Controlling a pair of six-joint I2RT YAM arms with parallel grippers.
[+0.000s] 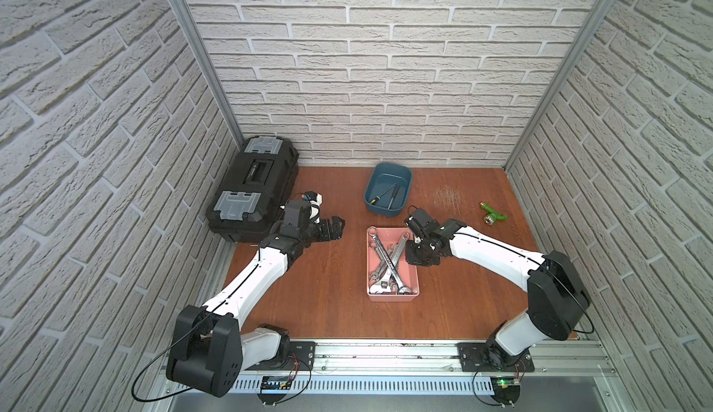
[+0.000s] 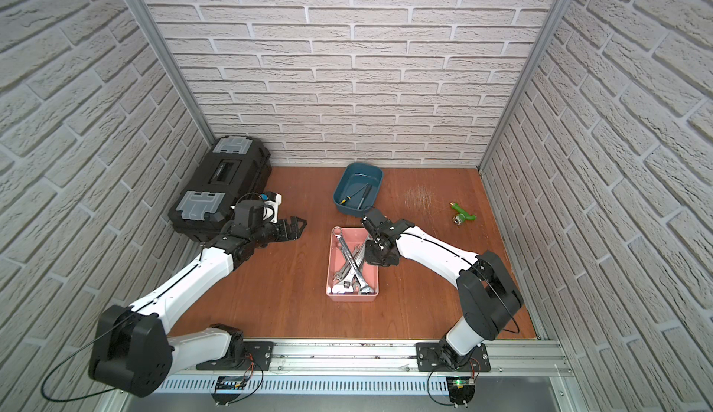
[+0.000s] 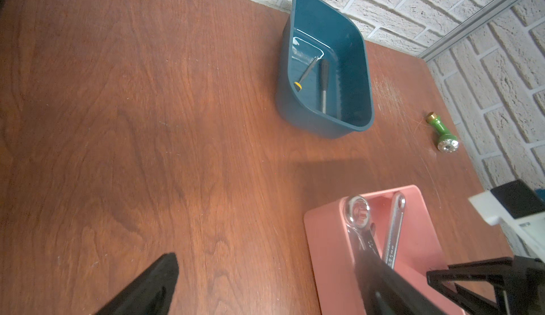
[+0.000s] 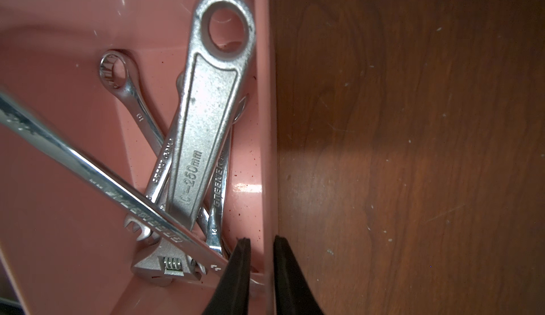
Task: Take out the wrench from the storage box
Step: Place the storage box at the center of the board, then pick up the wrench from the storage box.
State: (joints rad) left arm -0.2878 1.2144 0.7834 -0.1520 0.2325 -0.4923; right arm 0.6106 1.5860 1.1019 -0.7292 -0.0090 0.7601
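Note:
The pink storage box (image 1: 391, 297) (image 2: 351, 298) lies mid-table with several silver wrenches crossed inside it. A long combination wrench (image 1: 382, 252) rests on top. A broad adjustable wrench (image 4: 206, 116) lies diagonally, from the box's back right to its front left. My right gripper (image 1: 409, 261) (image 4: 262, 239) points down over the box's right wall, one finger inside the box and one outside. Its jaws stand slightly open and hold nothing. My left gripper (image 1: 339, 227) (image 3: 268, 263) hovers wide open and empty above the table, left of the box's far end (image 3: 327, 248).
A blue tub (image 1: 387, 190) with two slim tools stands behind the box. A black toolbox (image 1: 250, 190) sits in the back left corner. A green nozzle (image 1: 493, 213) lies at the right. Brick walls close in three sides.

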